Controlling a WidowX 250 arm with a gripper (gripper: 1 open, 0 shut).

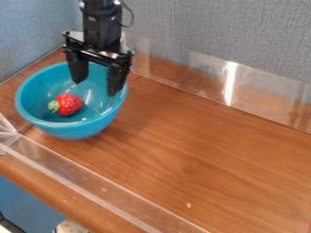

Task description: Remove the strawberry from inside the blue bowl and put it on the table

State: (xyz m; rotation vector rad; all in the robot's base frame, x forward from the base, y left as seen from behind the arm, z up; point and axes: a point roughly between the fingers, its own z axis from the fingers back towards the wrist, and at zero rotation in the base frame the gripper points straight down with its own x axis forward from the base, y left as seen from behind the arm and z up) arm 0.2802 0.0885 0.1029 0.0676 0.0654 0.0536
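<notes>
1. Red strawberry (pixel 69 104) w/ green cap lies inside the blue bowl (pixel 36 84), on the bottom, a bit left of centre, cap pointing left. Not touched by anything.
2. Blue bowl sits upright at the left end of the tabletop (pixel 206 136), close to the clear acrylic wall (pixel 243 80) corner. Glossy, nothing else in it.
3. End effector (pixel 97 85) black, pointing down, hangs over the bowl's back rim, above and right of the strawberry. Fingers spread wide, nothing held between them.
4. Step in hand, my read: approach phase, lining up over the berry. Grasp not yet made, nothing lifted, so the task is early.
5. Next move calls for: shift slightly toward the near-left so the fingers straddle the berry, drop into the bowl without clipping the rim, close gently on the small body, lift clear of the rim, then set it on bare wood right of the bowl.
6. Risk: berry is small and the bowl floor curved, so it may roll or squirt out when pinched.
7. Brands/labels/writing: none readable anywhere. Grey fabric-like backdrop (pixel 231 27) plain.
</notes>
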